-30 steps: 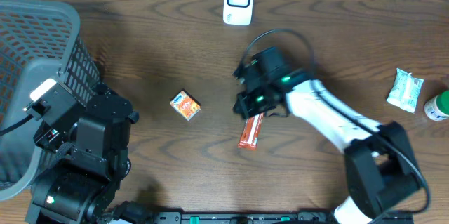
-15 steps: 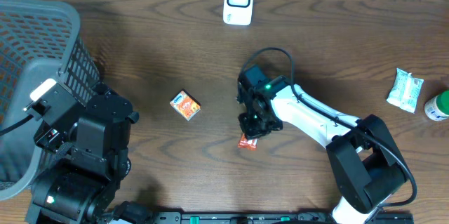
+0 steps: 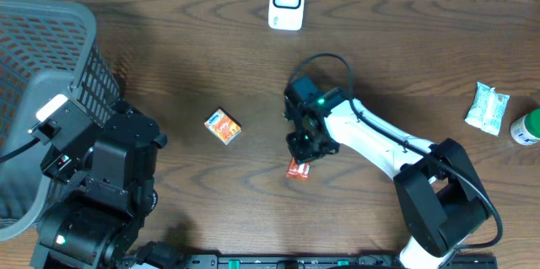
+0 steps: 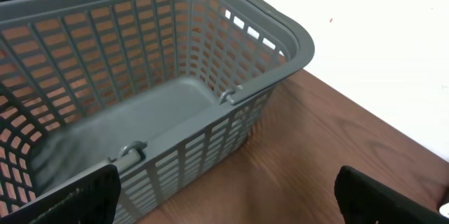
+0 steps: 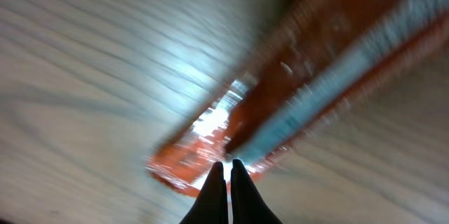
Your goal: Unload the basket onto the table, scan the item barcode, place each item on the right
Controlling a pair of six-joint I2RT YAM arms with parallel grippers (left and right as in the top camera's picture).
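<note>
1. The right pincer [image 3: 302, 151] is down on the worktop [image 3: 169, 41] with jaws fully shut. The tips meet at the edge of the red-orange packet [image 3: 296, 169], which lies flat right under them. Can't tell if any wrapper is pinched betw. them, as the wrist view is blurred.
2. Risk: if nothing's caught, a lift brings up an empty pincer. It's a thin wrapper w/ little for shut tips to bite.
3. Risk: tips pressing down may shove or spin the packet across the wood, or crease it.
4. If only a corner is nipped, the packet prob. dangles & twists en route to the white scanner [image 3: 287, 1], well beyond the pincer, so the code may face away.
5. The left pincer [image 4: 228, 194] is wide open & holds nothing, w/ the grey basket [image 4: 175, 41] just ahead of it. It's no help if the packet drops.
6. The small orange box [image 3: 224, 126], off to the right pincer's side, could get knocked by a wide swing.
</note>
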